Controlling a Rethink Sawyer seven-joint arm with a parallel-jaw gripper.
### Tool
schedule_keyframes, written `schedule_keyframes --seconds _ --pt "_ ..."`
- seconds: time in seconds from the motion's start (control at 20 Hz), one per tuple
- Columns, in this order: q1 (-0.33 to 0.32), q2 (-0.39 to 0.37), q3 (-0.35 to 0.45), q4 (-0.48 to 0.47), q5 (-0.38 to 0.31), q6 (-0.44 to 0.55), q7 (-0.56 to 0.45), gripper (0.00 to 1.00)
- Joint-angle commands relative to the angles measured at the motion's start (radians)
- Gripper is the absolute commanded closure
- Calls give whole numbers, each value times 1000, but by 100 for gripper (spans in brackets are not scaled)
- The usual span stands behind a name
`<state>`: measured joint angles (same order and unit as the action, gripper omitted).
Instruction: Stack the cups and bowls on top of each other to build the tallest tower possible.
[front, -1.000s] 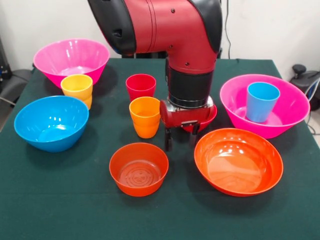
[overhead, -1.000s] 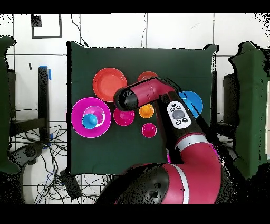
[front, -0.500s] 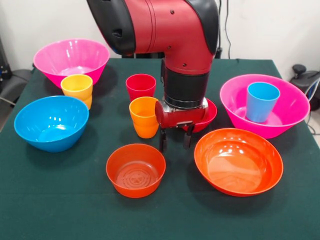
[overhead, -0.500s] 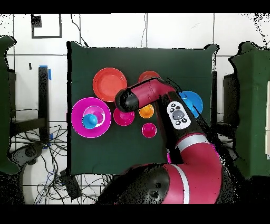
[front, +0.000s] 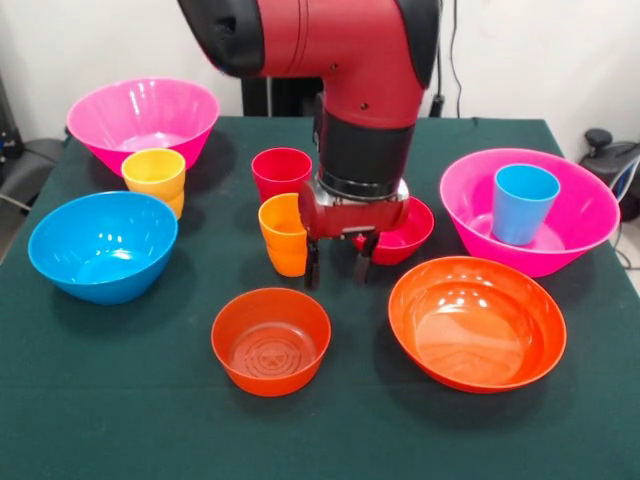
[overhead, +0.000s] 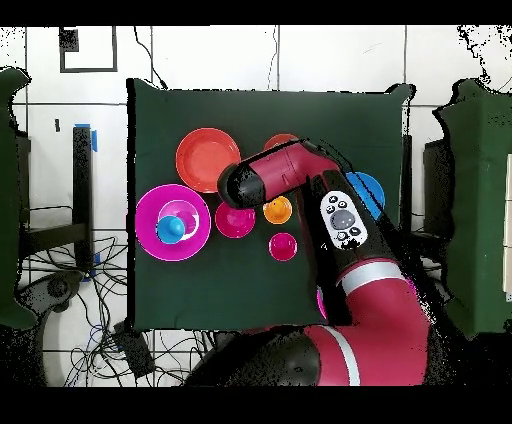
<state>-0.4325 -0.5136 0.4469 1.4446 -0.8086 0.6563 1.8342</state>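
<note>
Orange cup (front: 284, 235) now sits just beside the open, empty gripper (front: 334, 268), which has shifted toward it.

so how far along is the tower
Barely begun. Done: only the blue cup stands inside the pink bowl on the right. In hand: nothing; the hand hangs open and empty beside the orange cup, behind the small orange bowl. Left: the yellow cup, red cup, blue bowl and the other bowls sit apart, unstacked.
</note>
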Motion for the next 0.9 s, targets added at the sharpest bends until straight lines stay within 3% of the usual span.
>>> schedule_keyframes --seconds 0.05,0.35,0.9 --pt "-8 -71 76 36 1 152 -361 0" --pt "-38 3 82 -7 -68 84 -375 0" --pt "-67 76 101 -42 -115 49 -378 0"
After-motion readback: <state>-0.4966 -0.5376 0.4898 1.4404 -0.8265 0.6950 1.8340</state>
